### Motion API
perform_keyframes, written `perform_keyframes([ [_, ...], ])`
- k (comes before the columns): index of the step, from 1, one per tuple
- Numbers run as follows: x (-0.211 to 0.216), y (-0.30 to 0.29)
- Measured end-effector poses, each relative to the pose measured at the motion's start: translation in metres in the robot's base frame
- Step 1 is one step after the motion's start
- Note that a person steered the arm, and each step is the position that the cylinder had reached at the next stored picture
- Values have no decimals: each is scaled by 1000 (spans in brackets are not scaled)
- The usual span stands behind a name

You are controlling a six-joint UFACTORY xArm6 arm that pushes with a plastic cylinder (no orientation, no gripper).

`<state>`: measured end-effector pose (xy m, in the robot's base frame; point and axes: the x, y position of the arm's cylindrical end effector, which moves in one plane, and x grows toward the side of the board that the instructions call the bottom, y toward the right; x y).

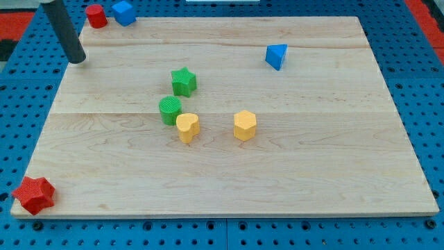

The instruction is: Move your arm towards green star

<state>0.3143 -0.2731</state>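
No hand here, only my tip (78,60) at counter (312,173) top-left, grasping nothing, well apart from green star (184,80) near centre, above green cylinder (170,110); open path between.

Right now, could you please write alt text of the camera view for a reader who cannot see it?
My tip rests near the wooden board's top-left, well up-left of the green star. Below the star: green cylinder, yellow heart, yellow hexagon. A blue triangle sits upper right, red cylinder and blue cube top left, red star bottom left.
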Motion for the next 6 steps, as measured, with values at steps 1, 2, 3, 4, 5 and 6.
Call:
perform_keyframes([
  [1,23,2],
  [2,23,2],
  [3,23,2],
  [4,29,19],
  [5,48,66],
  [6,69,134],
])
